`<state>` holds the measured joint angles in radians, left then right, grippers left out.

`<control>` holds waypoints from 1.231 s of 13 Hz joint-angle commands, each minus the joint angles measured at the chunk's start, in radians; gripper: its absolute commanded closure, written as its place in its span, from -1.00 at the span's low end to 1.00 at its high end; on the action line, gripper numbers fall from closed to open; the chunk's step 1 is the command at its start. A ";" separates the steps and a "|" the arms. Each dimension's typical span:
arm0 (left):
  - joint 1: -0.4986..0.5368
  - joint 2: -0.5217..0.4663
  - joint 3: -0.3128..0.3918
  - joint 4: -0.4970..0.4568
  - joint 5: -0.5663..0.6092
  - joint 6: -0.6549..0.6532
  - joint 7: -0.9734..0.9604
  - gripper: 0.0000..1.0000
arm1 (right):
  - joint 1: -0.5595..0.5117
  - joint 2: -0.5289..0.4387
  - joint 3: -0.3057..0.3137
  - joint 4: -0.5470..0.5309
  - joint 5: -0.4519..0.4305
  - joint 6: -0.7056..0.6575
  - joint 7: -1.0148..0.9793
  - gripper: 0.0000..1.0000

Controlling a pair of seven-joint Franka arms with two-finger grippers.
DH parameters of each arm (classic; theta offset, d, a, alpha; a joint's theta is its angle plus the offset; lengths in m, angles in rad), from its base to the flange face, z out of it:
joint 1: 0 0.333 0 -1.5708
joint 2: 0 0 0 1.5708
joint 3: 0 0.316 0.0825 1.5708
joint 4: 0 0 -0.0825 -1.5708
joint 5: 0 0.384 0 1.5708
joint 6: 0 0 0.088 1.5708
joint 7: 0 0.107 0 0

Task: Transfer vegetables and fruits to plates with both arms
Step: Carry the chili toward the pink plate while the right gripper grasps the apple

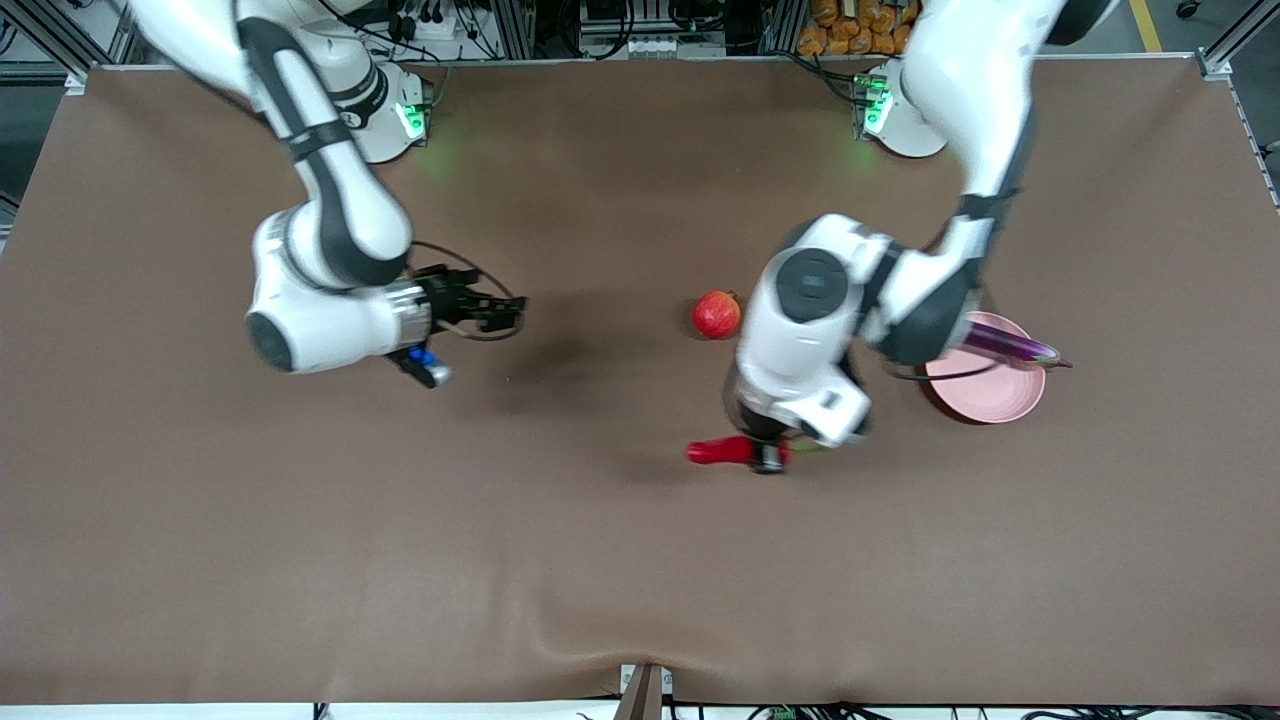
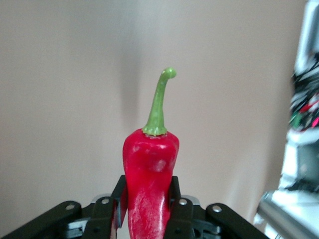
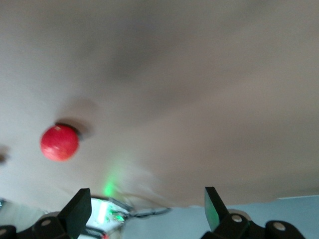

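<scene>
1. Under the left arm's wrist, the left gripper (image 1: 768, 458) is mostly hidden – its fingers (image 2: 175, 196) are clamped on the red chili pepper (image 2: 149, 184).
2. Pink plate (image 1: 990, 395), toward the left arm's end from the pepper, is partly covered by that arm; the eggplant (image 1: 1010, 346) lies across it.
3. Red apple-like fruit (image 1: 716, 314) sits farther from the front camera than the pepper.
4. Right gripper (image 1: 497, 315) hangs wide open and empty over bare brown table (image 1: 600, 560) – well apart from the fruit.

A glossy, waxy red chili pepper (image 2: 149, 184) with a matt green stem sat between hard black plastic-looking fingers (image 2: 175, 199). Beneath it, the brown table covering (image 1: 600, 560) looked matt and cloth-like. Nearby, the pink plate (image 1: 990, 395) looked matt, the eggplant (image 1: 1005, 345) on it glossy.
</scene>
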<state>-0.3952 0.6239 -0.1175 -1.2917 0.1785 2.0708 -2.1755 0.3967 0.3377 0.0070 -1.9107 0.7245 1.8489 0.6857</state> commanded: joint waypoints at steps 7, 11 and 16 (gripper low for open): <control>0.291 0.014 -0.010 -0.028 -0.014 -0.008 0.897 1.00 | 0.367 0.171 -0.012 0.077 0.277 0.522 0.338 -1.00; 0.332 0.060 0.021 -0.031 0.010 0.061 1.111 1.00 | 0.487 0.319 -0.016 0.208 0.256 0.663 0.469 -1.00; 0.343 0.066 0.025 -0.089 0.062 0.068 0.923 1.00 | 0.541 0.366 -0.018 0.228 0.250 0.791 0.526 -1.00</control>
<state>-0.0585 0.7011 -0.0934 -1.3303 0.2108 2.1375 -1.1431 0.9058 0.6740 0.0055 -1.7255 0.9663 2.6190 1.1746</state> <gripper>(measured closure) 0.643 0.000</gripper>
